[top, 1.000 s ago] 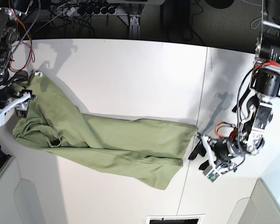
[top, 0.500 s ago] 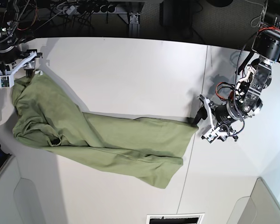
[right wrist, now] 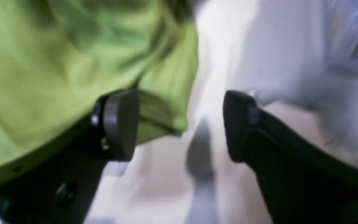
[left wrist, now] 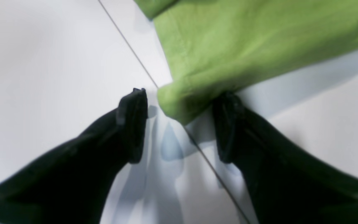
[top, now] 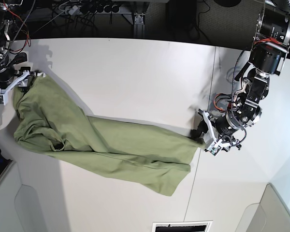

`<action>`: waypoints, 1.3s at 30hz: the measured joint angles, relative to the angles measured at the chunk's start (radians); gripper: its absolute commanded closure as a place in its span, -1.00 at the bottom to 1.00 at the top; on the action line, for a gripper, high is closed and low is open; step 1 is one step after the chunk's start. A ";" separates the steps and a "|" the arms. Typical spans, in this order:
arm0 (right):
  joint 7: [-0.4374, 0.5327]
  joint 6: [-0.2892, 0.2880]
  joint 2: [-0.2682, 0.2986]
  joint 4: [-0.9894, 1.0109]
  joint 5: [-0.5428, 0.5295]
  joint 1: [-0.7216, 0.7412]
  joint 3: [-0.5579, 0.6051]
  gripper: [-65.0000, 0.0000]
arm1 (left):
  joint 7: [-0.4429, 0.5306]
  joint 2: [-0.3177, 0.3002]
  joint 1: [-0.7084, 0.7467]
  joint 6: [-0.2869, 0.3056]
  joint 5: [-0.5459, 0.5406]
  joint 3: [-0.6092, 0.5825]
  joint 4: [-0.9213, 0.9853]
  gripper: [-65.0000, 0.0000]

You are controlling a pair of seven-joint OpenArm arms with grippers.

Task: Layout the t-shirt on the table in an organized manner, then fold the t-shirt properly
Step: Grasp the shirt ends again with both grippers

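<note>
Shirt (top: 106,145): bunched lengthwise, wrinkled, lying on table (top: 135,77); not spread, no fold made. Left gripper (left wrist: 179,124): jaws apart, straddling a shirt corner at the seam. Right gripper (right wrist: 180,124): jaws apart at the opposite edge, contact apparently none; view blurred.

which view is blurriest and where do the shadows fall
Right wrist view is the softest: the t-shirt and pincer are smeared. Left wrist view is sharper at the shirt corner, with bluish finger shadows on the table. Base view is crisp, with arm shadows on the white top.
</note>
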State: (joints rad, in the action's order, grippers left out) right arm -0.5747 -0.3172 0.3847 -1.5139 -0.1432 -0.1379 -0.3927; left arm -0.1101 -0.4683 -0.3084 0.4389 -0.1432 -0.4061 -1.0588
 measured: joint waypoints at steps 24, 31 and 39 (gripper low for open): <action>-0.174 -0.190 0.000 -0.604 -0.375 -0.352 -0.035 1.00 | -0.402 -0.332 0.220 0.031 -0.253 0.280 -0.720 1.00; -0.168 -0.154 -0.002 -0.500 -0.438 -0.199 -0.168 1.00 | -0.391 -0.330 0.124 0.074 -0.327 0.386 -0.704 1.00; -0.197 -0.150 -0.005 -0.262 -0.436 -0.061 -0.153 0.43 | -0.425 -0.222 0.117 0.176 -0.275 0.219 -0.537 0.58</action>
State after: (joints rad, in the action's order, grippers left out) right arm -0.7719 -0.4667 0.3794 -1.7763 -0.5789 -0.1989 -0.5457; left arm -0.5350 -0.6907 -0.1917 0.6151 -0.4183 -0.1871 -1.5955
